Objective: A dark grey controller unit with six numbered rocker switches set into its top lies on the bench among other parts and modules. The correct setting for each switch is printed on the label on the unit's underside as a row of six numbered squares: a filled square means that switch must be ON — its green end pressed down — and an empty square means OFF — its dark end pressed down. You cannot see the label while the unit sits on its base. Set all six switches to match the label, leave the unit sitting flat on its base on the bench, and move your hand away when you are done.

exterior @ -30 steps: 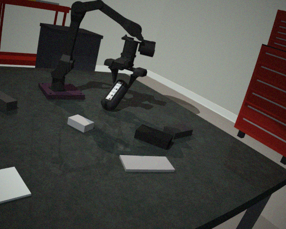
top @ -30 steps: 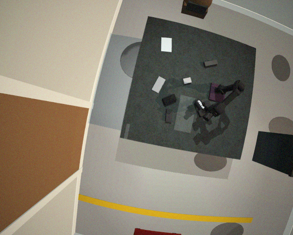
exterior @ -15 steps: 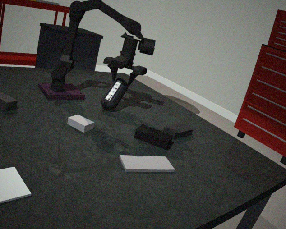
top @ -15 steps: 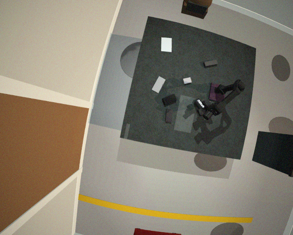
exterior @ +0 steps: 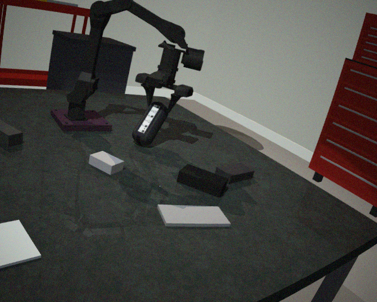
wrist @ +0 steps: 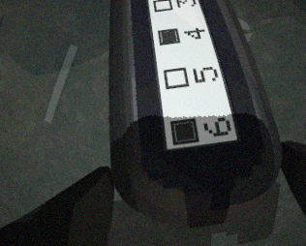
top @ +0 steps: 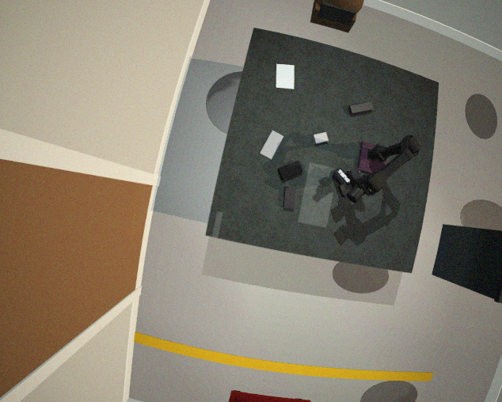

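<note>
The dark grey unit is tipped up beside the purple base, with its label facing up and out. The hand is clamped on it near its high end, one finger on each side. The low end touches the tabletop. The job now looks like reading the label. Up close, box 4 is full, 5 is empty and 6 is full. Box 3 looks empty, but 1 and 2 are cut off there, so it would be good to see them too before putting the unit down. Hold it snug and turn it slowly, because the round sides could slip. Then set it flat on its base, let go gently, and press each switch on the right end. The arm goes up from its base, bends over at the top, and reaches out and down, with the hand pointing mostly down.
</note>
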Motion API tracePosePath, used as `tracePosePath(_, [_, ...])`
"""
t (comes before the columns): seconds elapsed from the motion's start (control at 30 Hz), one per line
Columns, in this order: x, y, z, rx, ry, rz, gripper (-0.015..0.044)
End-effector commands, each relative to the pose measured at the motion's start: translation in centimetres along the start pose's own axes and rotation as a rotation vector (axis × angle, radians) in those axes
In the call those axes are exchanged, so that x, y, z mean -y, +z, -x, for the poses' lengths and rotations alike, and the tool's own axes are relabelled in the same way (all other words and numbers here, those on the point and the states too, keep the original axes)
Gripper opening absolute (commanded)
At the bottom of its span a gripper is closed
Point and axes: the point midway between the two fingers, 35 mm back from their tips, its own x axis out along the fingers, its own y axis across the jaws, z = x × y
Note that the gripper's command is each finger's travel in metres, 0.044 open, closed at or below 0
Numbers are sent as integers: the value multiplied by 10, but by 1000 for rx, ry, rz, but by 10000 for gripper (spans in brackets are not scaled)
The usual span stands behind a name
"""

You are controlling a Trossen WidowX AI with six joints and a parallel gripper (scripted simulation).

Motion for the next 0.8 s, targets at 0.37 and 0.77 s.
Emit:
tracePosePath(0.37, [-1,13,9,4,10,0,336])
tracePosePath(0.77, [-1,22,13,5,10,0,336])
